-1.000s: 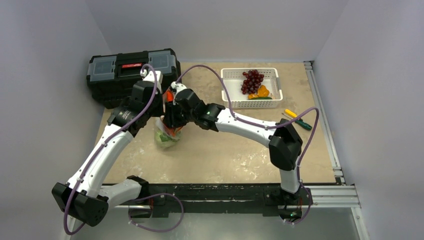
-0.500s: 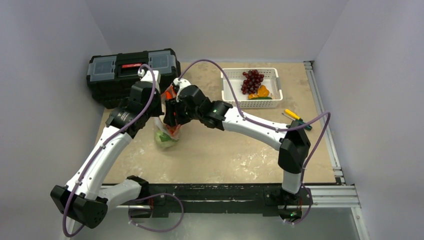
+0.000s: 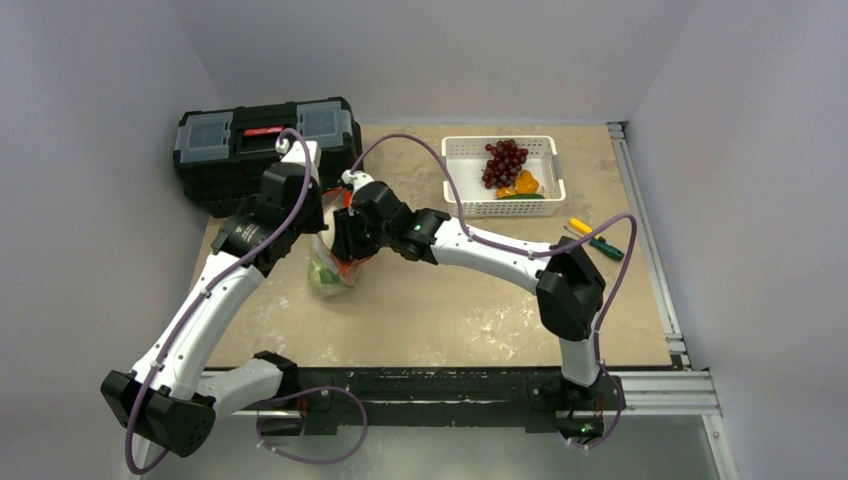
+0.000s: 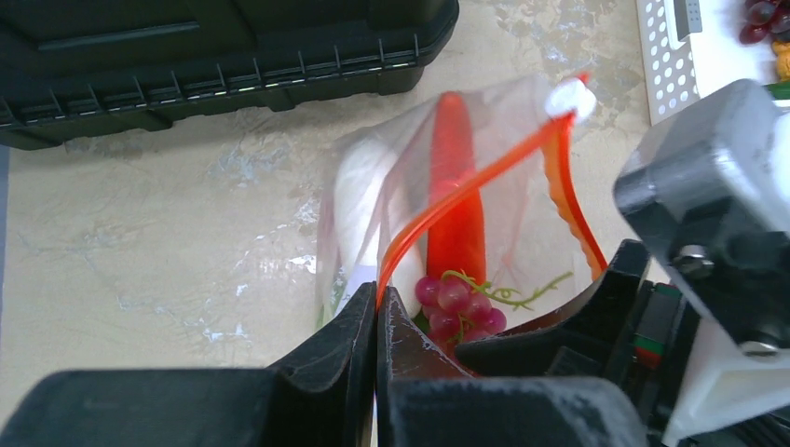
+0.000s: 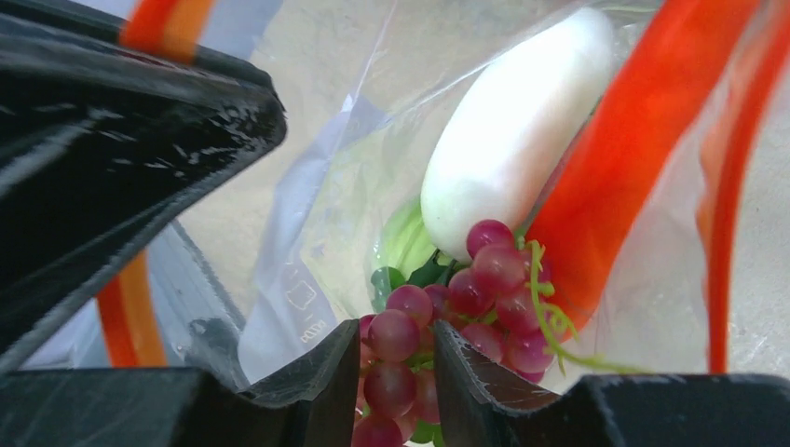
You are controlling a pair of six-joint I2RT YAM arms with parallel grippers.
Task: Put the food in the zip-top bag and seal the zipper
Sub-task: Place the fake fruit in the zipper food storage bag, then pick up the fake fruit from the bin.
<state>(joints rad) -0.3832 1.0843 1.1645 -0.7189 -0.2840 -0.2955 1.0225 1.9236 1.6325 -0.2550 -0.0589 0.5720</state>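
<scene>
The clear zip-top bag point(image 3: 333, 272) stands mouth-up at the table's left centre. My left gripper point(image 4: 377, 293) is shut on the orange-red zipper point(image 4: 466, 186) at the near rim and holds the mouth up; the white slider point(image 4: 570, 97) sits at the far end. Inside lie an orange carrot point(image 4: 456, 205), a white bulb point(image 5: 512, 140) and a green leafy piece point(image 5: 405, 247). My right gripper point(image 5: 396, 335) reaches into the mouth, its part-open fingers pushing down on a purple-red grape bunch point(image 5: 466, 298).
A black toolbox point(image 3: 262, 140) stands just behind the bag. The white slotted basket point(image 3: 460, 190) at the back right holds more grapes point(image 3: 505, 162) and orange and green pieces. Two screwdrivers point(image 3: 592, 238) lie right of it.
The right arm's elbow swung out to the right half a second ago and has come back; its wrist has dropped slightly over the bag's mouth. The left arm has stayed put.
</scene>
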